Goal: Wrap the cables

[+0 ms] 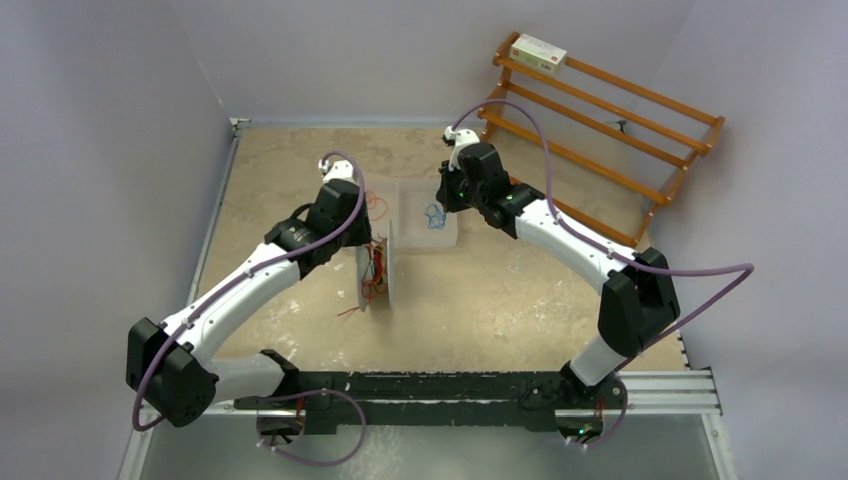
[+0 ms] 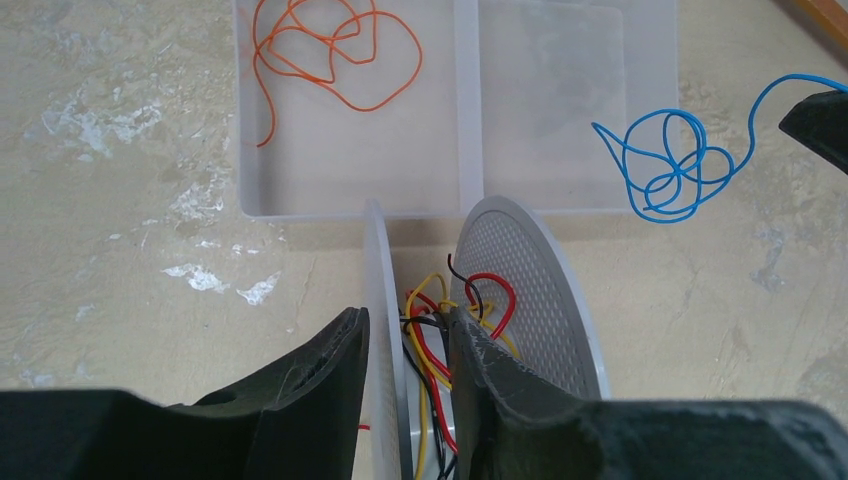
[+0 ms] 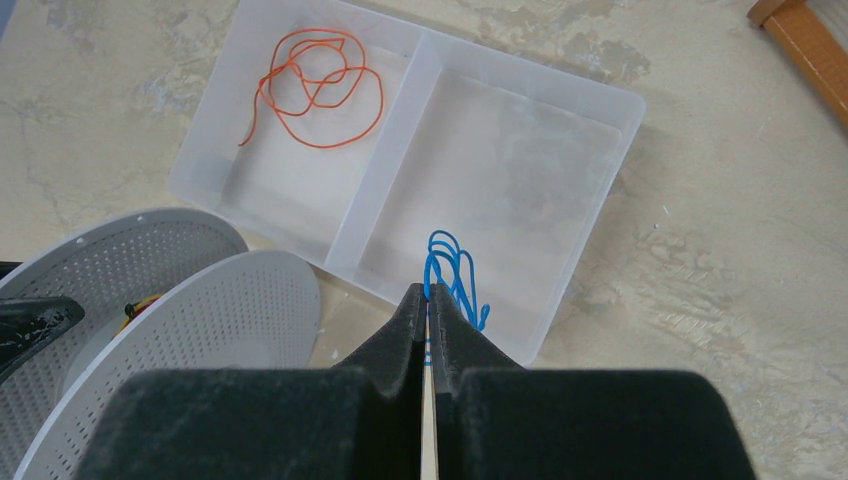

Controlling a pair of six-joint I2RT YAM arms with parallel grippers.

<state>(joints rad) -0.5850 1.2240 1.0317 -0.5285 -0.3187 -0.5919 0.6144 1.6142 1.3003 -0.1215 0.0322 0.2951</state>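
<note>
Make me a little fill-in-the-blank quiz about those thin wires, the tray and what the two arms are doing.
1. The loose wire lying in the clear tray is ___.
2. The right end effector is pinched shut on a dangling wire coloured ___.
3. The left end effector is ___, with its fingers on either side of one disc of the spool.
4. The tray has ___ compartments.
Missing words: orange; blue; open; two.

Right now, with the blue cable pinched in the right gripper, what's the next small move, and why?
Probably lower the right gripper, shut on the blue cable, toward the tray's empty compartment. The cable dangles over the clear tray, not near the spool, which holds wound red, yellow and black wires; the left gripper straddles one flange, fingers apart.
</note>
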